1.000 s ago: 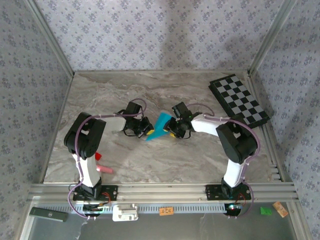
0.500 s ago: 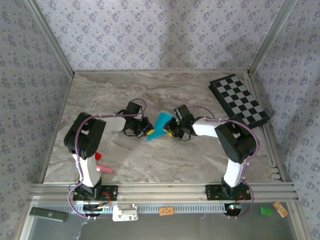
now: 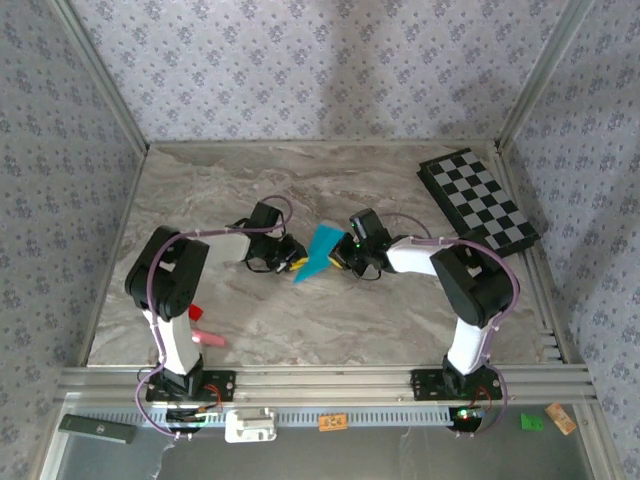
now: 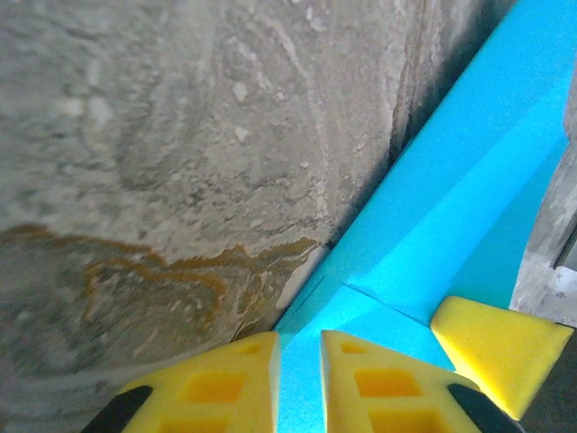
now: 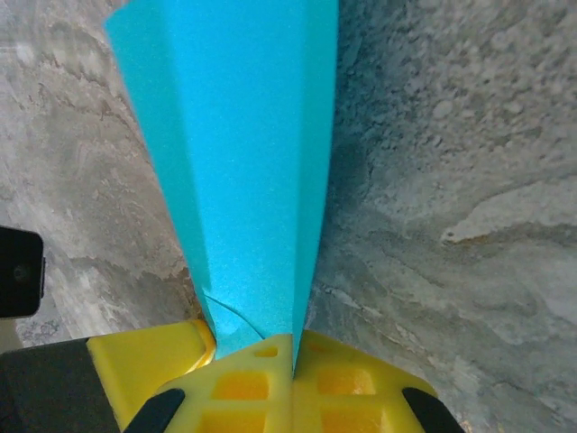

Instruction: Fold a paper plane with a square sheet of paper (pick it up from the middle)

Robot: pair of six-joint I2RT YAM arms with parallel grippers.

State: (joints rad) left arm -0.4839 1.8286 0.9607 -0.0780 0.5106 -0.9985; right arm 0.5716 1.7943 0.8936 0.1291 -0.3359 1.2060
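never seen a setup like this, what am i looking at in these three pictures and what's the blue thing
Two robot arms, the left arm and right arm, are bolted at the near edge of a table. The wide picture comes from a camera fixed above and behind them. The two close-ups come from a camera on each wrist, so the yellow fingers at the bottom are that arm's own. The blue thing is blue paper, creased into a narrow shape. The right jaws pinch it, and the left jaws are slightly open on the opposite side. A checkered board lies far right. Small red and pink objects sit by the left arm.
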